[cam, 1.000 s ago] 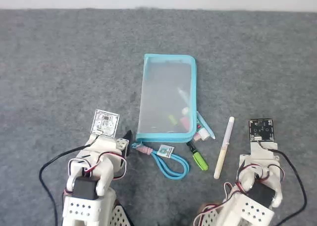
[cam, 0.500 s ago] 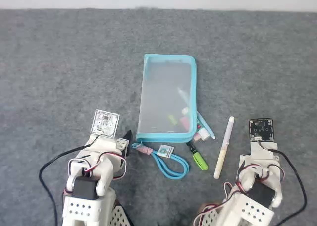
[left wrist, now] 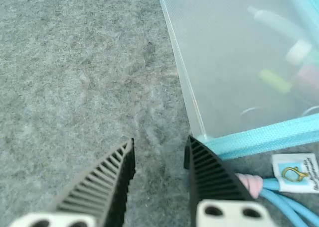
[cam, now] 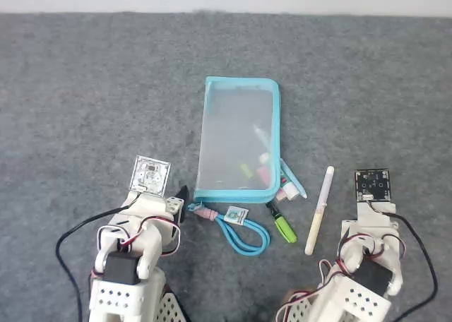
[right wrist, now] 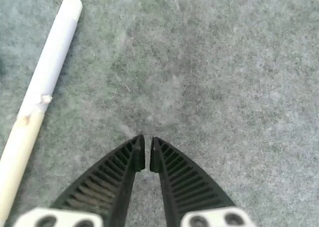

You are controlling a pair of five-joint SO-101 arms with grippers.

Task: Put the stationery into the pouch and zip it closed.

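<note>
Now we see white pen (cam: 319,210) loose on table (cam: 85,89), between pouch (cam: 236,142) and right gripper (right wrist: 147,137); long axis runs away from arm bases; we judge right arm nearer; its jaws all but closed, empty; left gripper (left wrist: 160,141) parted, empty, beside pouch corner.

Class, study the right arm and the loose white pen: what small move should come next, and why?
Probably open the jaws of the right gripper and shift it toward the white pen. They stand nearly shut over bare felt, and the pen lies beside them, outside the pouch.
</note>
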